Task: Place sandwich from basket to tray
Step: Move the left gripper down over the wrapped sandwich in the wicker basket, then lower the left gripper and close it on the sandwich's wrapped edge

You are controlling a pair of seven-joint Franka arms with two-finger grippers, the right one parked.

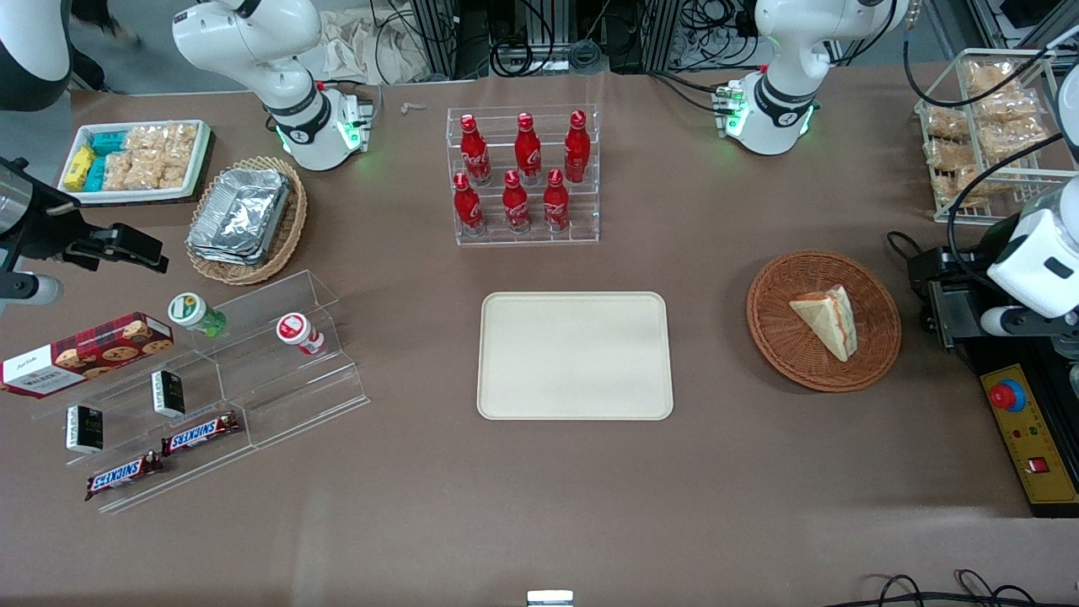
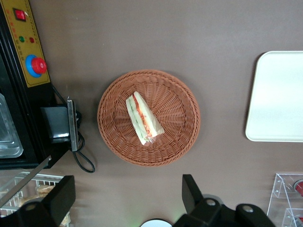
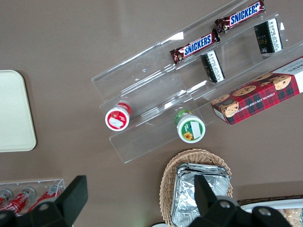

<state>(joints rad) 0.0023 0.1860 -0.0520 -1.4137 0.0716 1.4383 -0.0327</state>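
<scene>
From the wrist camera, my left gripper [image 2: 128, 198] hangs high above the basket [image 2: 180, 137], fingers spread wide and holding nothing. The sandwich [image 2: 143, 118] lies in the basket's middle, seemingly film-wrapped. I judge it light, soft and easily crushed, so I would pinch gently across its flat bread faces. The tray [image 2: 277, 97] sits bare nearby.

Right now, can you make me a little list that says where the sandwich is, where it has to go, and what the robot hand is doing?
sandwich: lying in the basket, wrapped in clear film
tray: nothing on it, beside the basket, toward the parked arm's end of the table
gripper: open, high above the table near the basket, holding nothing
task step: sandwich not yet picked up
also near: rack of red bottles, farther from the front camera than the tray
</scene>
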